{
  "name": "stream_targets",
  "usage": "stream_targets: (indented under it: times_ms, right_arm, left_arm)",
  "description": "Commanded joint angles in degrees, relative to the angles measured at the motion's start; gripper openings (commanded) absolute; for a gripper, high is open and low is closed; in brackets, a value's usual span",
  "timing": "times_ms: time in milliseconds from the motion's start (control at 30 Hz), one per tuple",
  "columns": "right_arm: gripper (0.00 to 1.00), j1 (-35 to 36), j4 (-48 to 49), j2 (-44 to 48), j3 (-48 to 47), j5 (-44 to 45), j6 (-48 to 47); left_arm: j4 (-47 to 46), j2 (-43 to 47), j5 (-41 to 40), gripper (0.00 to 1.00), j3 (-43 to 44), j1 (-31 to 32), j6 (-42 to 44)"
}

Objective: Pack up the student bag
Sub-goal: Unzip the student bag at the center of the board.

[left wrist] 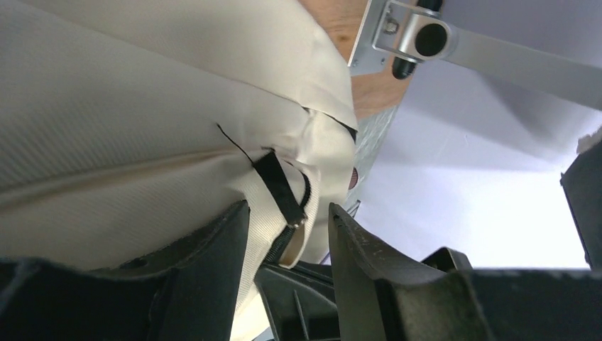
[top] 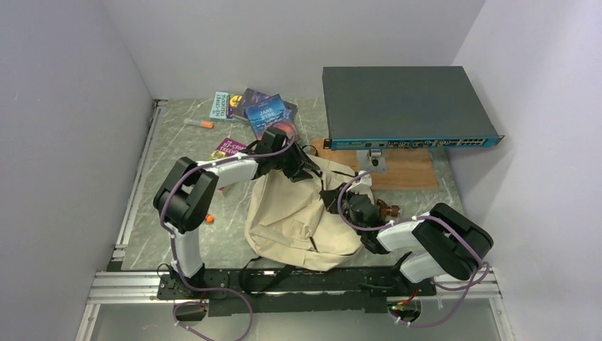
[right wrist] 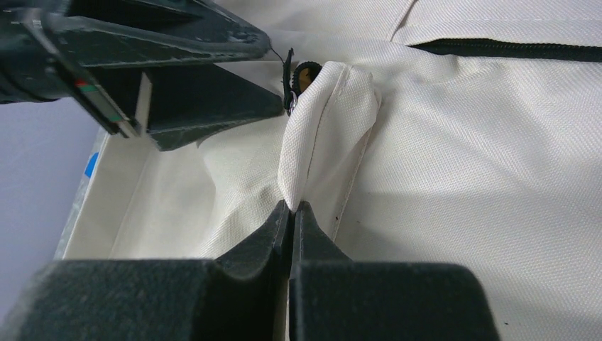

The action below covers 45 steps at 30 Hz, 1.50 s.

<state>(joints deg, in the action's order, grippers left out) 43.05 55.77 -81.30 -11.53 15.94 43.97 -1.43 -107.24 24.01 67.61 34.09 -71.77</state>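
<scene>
Since the student bag (top: 298, 220) is just floppy cloth slumped on the tabletop (top: 170, 142) between my arms, it's light but shapeless, so I go for seams: my right hand (right wrist: 292, 209) is pressed tight on a fabric fold, and my left hand (left wrist: 287, 209) is half spread around the zipper pull (left wrist: 284, 188).

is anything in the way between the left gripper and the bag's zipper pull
Nothing visible. The left gripper has its fingers apart on either side of the black zipper pull on the bag. The right gripper pinches the bag's fabric close by.
</scene>
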Motion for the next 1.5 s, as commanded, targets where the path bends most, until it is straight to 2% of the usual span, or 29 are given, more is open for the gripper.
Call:
stream_targets:
  times_ms: [0, 333, 500, 600, 767, 833, 1033, 1200, 1333, 1467]
  right_arm:
    - [0.00, -0.33, 2.20, 1.22, 0.06, 1.69, -1.46]
    - [0.00, 0.20, 0.60, 0.61, -1.64, 1.37, -4.59]
    - [0.00, 0.98, 0.75, 1.76, -1.64, 1.52, -6.43]
    - [0.00, 0.99, 0.45, 1.51, -1.91, 1.72, -6.44]
    - [0.00, 1.06, -0.12, 1.34, -2.42, 1.40, -6.45]
    - [0.00, 1.02, -0.42, 1.27, -2.54, 1.62, -6.35]
    - [0.00, 1.02, -1.22, 1.43, -2.75, 2.10, -6.71]
    - [0.00, 1.07, -1.68, 1.38, -2.92, 2.61, -6.77]
    - [0.00, 1.05, -2.41, 1.78, -2.99, 3.16, -7.13]
    - [0.01, 1.05, -2.82, 2.73, -2.98, 3.22, -7.49]
  left_arm:
    - [1.16, -3.18, 4.72, 0.50, 4.12, -0.58, -2.63]
    - [20.86, -8.45, 4.78, 0.46, 16.32, -0.86, 3.54]
    - [27.70, -11.34, 6.27, 0.30, 19.96, -1.08, 6.78]
    - [28.34, -11.44, 6.60, 0.21, 19.25, -1.11, 7.16]
    - [28.08, -11.39, 5.60, 0.19, 19.15, -1.04, 7.97]
    - [27.91, -11.73, 5.71, 0.21, 19.51, -1.05, 8.27]
    - [28.56, -13.52, 7.01, 0.36, 21.62, -1.17, 9.37]
    - [27.91, -14.03, 6.99, 0.39, 22.22, -1.47, 9.89]
    - [26.77, -15.17, 8.19, 0.34, 22.53, -1.74, 10.26]
    - [27.24, -14.42, 6.18, 0.17, 23.22, -1.74, 12.93]
